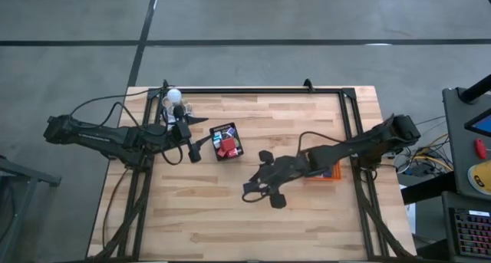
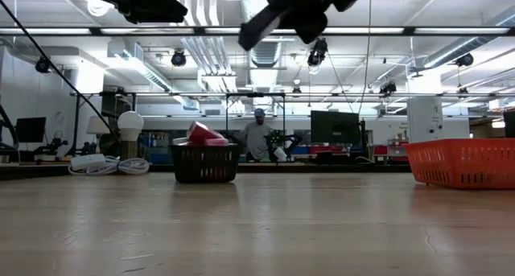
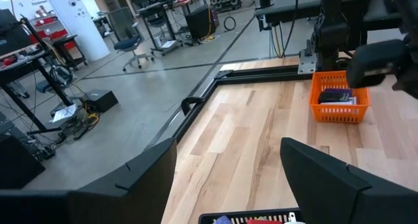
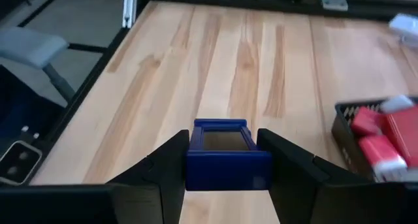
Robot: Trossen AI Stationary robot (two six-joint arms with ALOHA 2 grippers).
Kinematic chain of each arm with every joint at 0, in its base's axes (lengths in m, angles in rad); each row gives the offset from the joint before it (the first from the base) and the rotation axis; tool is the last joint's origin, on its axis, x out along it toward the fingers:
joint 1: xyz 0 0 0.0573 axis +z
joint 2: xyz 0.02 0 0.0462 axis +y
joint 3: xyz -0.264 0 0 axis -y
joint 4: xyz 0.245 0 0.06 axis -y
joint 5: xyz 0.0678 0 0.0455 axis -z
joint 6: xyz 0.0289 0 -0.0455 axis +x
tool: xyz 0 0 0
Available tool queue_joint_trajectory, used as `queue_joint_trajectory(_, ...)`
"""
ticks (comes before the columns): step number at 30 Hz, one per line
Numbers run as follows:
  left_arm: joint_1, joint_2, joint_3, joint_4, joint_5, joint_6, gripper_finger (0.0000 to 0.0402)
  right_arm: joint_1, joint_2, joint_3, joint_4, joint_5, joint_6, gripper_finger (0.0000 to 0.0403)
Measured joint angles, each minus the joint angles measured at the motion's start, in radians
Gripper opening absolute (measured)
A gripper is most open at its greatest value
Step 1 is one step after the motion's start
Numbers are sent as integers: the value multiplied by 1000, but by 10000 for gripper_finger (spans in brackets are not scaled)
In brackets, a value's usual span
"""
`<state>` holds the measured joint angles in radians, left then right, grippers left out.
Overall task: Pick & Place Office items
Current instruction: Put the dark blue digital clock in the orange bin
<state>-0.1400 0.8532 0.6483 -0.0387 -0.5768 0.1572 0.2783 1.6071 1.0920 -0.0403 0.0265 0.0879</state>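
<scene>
1. Two arms are over the pale wooden table [image 1: 230, 209], and only the right one carries anything. The right gripper [image 4: 227, 160] has its dark fingers pressed on either side of a small blue rectangular block with a raised rim [image 4: 228, 156], one of the office items. In the high view it hangs above mid-table, between the black mesh tray [image 1: 226, 141] and the orange plastic basket [image 1: 328, 172].
2. The step in hand looks like a carry. I cannot tell from the pictures which container is the goal. Since the wrist camera faces the mesh tray, with red and white pieces [image 4: 382, 136] piled in it, that tray seems the likelier one.
3. Keep the squeeze steady. The block sits square between the fingers and looks rigid, so it should not need more pressure.
4. Travel high enough that the block's underside passes over the mesh wall. In the low view the tray stands proud of the table with a red piece rising above its rim.
5. Watch the left gripper [image 1: 193, 149]. It sits just beside the mesh tray with its fingers spread and nothing between them, so it could be in the way.
6. Lower over a free patch inside the tray and let go only when the block is close to the pile, so it does not bounce out.
7. Avoid the white round bulb [image 1: 174, 95] and its cords at the far left corner.
</scene>
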Motion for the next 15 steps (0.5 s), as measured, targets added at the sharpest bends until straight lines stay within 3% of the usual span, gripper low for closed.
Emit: queue_joint_trajectory(15,0,0,0,0,0,0,275,-1,-167,0,-342,8,190,179)
